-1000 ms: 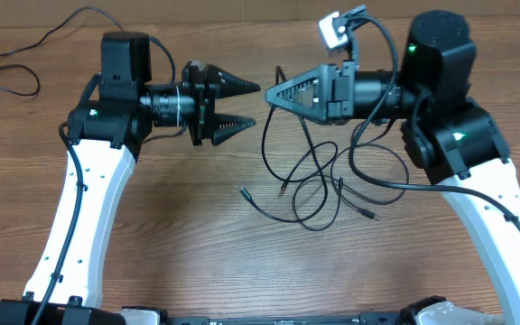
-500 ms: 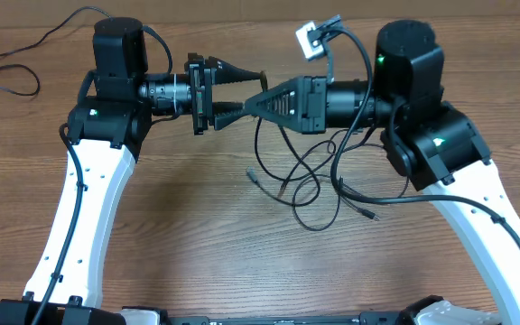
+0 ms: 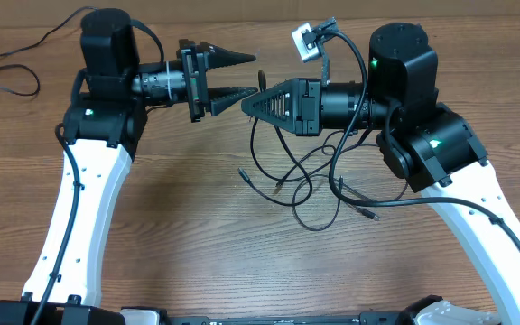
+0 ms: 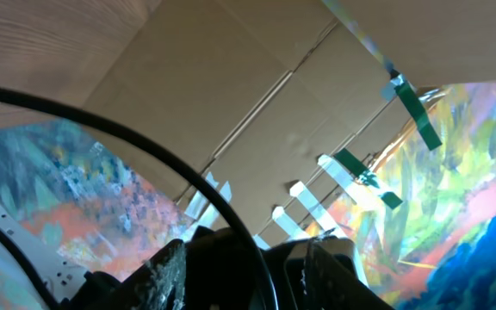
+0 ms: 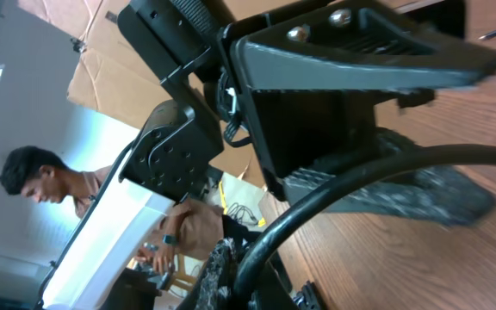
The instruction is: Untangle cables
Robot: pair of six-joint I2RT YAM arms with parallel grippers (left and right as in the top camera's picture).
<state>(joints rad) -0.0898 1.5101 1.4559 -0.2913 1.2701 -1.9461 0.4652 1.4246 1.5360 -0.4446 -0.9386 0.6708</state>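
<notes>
Item: strand handover, by the look of it; right gripper, fingers closed on a lifted strand of the cables, tangle lying on the table beneath; left gripper, fingers partly open and empty, just beside; next likely needs left to pinch that strand.

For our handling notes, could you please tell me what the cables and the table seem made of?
The cables look like thin cords in a matte black plastic or rubber jacket; they lie in soft loops. The table looks like brown wood or wood-grain laminate, low sheen, with streaky grain; which one is unclear.
</notes>
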